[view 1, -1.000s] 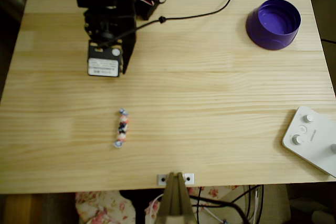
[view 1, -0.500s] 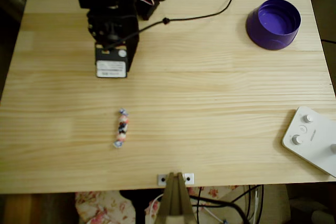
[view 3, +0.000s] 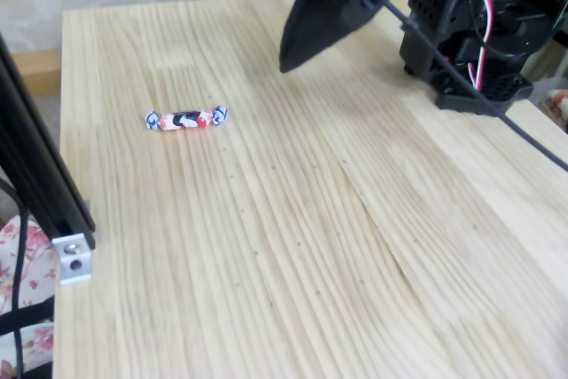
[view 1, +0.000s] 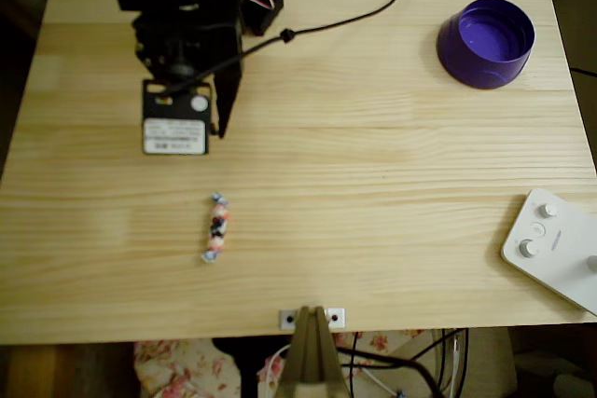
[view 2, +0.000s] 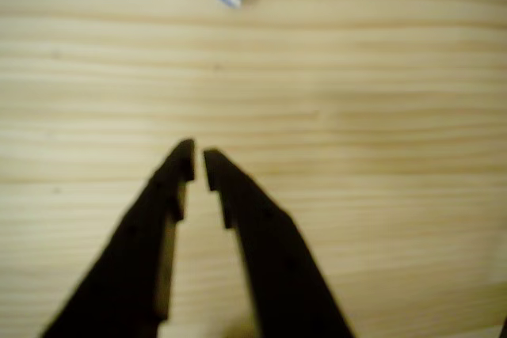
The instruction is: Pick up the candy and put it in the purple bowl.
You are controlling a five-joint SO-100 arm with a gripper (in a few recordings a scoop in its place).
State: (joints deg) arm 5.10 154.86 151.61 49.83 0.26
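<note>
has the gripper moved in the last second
Yes. In the overhead view the gripper and its arm have shifted toward the picture's left since half a second ago, judged against the candy, which has stayed put on the table.

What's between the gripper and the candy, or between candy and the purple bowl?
Nothing visible. Bare wood lies between the gripper and the candy, and on toward the purple bowl. The white button box sits off that path.

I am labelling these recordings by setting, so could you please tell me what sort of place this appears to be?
Probably a home or hobby workspace, not a lab: a pale wooden table with loose cables trailing across it, floral fabric below its edge, and a white button box at one corner.
</note>
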